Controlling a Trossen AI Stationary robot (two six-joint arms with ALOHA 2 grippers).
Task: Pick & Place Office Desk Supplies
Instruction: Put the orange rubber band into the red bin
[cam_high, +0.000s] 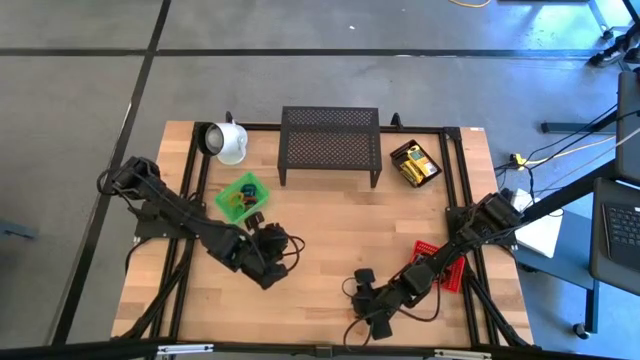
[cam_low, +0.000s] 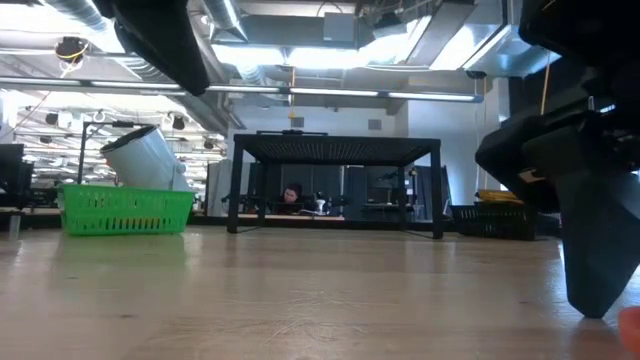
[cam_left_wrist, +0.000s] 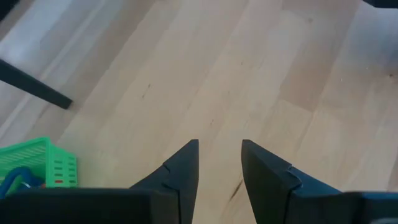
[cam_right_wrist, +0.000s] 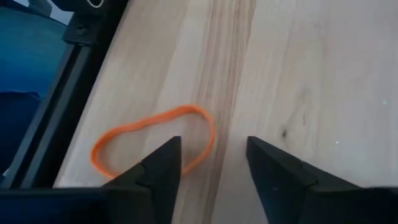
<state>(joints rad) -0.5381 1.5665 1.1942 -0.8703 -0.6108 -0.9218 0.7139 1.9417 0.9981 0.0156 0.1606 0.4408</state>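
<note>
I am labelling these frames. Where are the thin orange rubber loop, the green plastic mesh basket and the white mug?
Thin orange rubber loop (cam_right_wrist: 127, 132): right wrist view, on its upper strand.
Green plastic mesh basket (cam_low: 125, 210): low view, on its front wall.
White mug (cam_high: 233, 143): high view, on its side.

The left pincer (cam_high: 272, 243) hangs over bare tabletop (cam_high: 330, 225), with the green basket (cam_high: 243, 196) just beside it toward the far edge. Beyond that basket lies the white mug (cam_high: 230, 142). The right pincer (cam_high: 365, 300) sits near the front edge; a red basket (cam_high: 441, 262) lies farther along its arm.
</note>
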